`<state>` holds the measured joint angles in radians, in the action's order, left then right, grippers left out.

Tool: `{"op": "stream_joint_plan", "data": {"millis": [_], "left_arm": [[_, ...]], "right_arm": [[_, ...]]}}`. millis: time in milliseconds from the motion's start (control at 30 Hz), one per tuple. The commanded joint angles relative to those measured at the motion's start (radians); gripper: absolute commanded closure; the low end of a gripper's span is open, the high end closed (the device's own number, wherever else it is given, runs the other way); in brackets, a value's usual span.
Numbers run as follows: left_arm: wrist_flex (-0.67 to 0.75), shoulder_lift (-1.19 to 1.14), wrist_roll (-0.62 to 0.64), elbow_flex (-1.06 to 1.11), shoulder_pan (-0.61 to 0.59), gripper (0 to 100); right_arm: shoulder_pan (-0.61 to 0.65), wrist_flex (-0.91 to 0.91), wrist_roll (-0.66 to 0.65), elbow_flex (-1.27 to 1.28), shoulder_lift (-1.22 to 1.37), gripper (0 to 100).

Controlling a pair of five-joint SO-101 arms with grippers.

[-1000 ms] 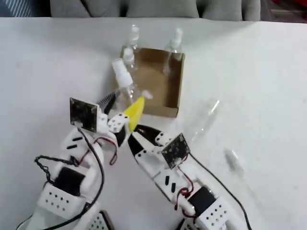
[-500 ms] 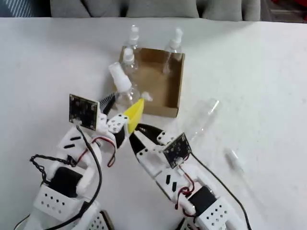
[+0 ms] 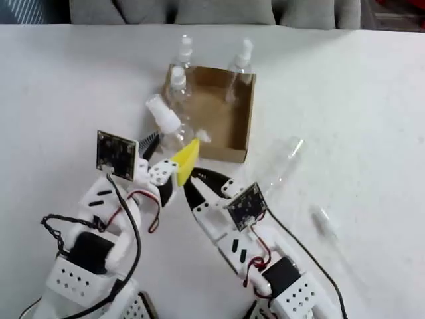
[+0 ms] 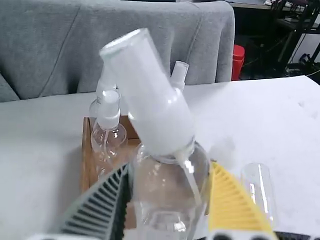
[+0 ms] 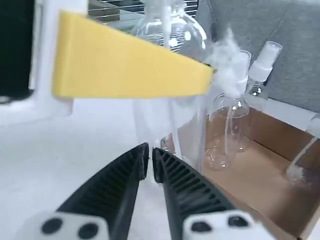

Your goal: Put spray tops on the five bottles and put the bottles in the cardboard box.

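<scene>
Left gripper [image 3: 170,158]: clamped on the held bottle [image 3: 174,130], capped, tilted, at the cardboard box's [image 3: 246,126] left wall.
Right gripper [image 5: 151,161]: fingers pressed together, nothing between them, just beside the left one.
Box: 3 standing bottles [image 3: 178,83], capped, inside.
Table [image 3: 358,100]: 1 uncapped bottle [image 3: 282,163] lying right of the box; spray top [image 3: 323,219] nearby.

"Which bottle have you got?"

"A clear one, the held bottle [image 4: 165,200], clamped in my left end effector [image 3: 174,139]. A white spray top [image 4: 150,100] is on it. It tilts, at the 8 o'clock edge of the open cardboard box [image 3: 249,126]."

"And the rest?"

"Two capped bottles [image 3: 178,83] stand upright at the box's 11 o'clock corner, and a third bottle [image 3: 240,66] at 1 o'clock. A topless bottle [image 3: 282,163] lies on the counter [image 3: 358,100] at 4 o'clock from the box. A loose spray top [image 3: 323,220] lies farther out the same way."
</scene>
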<state>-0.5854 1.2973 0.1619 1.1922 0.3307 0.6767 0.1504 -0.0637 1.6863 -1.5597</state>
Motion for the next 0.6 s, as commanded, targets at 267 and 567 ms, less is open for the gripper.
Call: {"op": "stream_joint_plan", "data": {"millis": [267, 567], "left_arm": [[0.183, -0.001, 0.009, 0.092, -0.001, 98], [0.408, -0.01, 0.006, 0.161, -0.131, 98]], "right_arm": [[-0.031, 0.068, -0.021, 0.008, -0.021, 98.2], [-0.047, 0.243, -0.023, 0.008, -0.021, 98.3]]}}
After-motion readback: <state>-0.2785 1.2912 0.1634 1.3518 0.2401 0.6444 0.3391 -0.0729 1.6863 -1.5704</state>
